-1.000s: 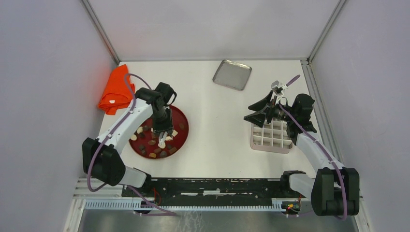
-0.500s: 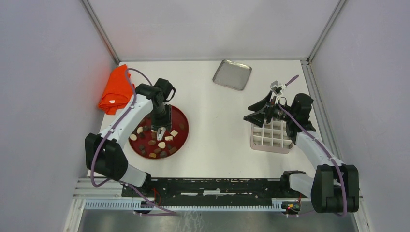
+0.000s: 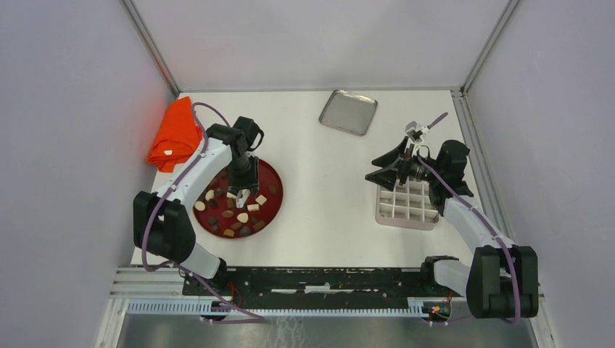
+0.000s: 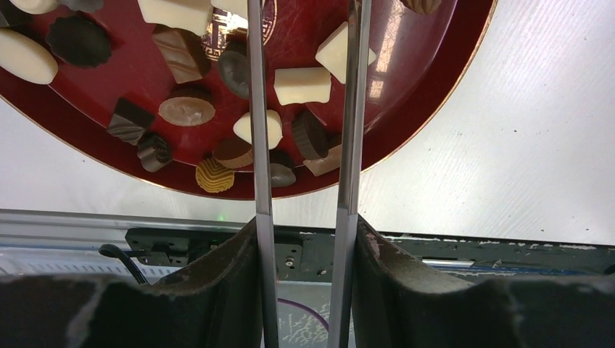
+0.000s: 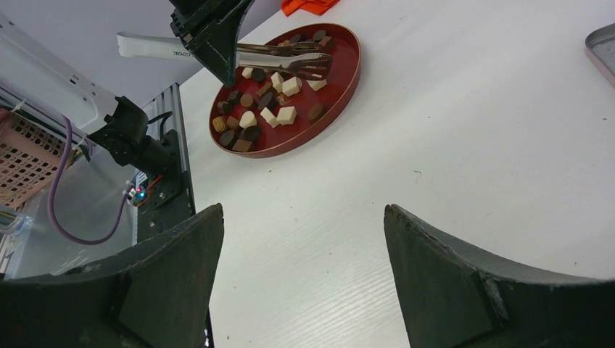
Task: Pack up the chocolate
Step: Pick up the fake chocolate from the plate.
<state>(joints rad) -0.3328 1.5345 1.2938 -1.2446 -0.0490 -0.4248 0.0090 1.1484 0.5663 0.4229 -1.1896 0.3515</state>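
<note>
Left gripper [image 3: 240,194] over red plate [image 3: 274,205], chocolate [image 4: 302,85] mostly at its 6 o'clock; jaws parted, can't tell if pinching. Right gripper [image 5: 303,210] spread wide.

Top cam looks down on whole table [image 3: 326,181]; my left wrist cam close over red plate [image 4: 80,94]; right wrist sees it afar.
</note>
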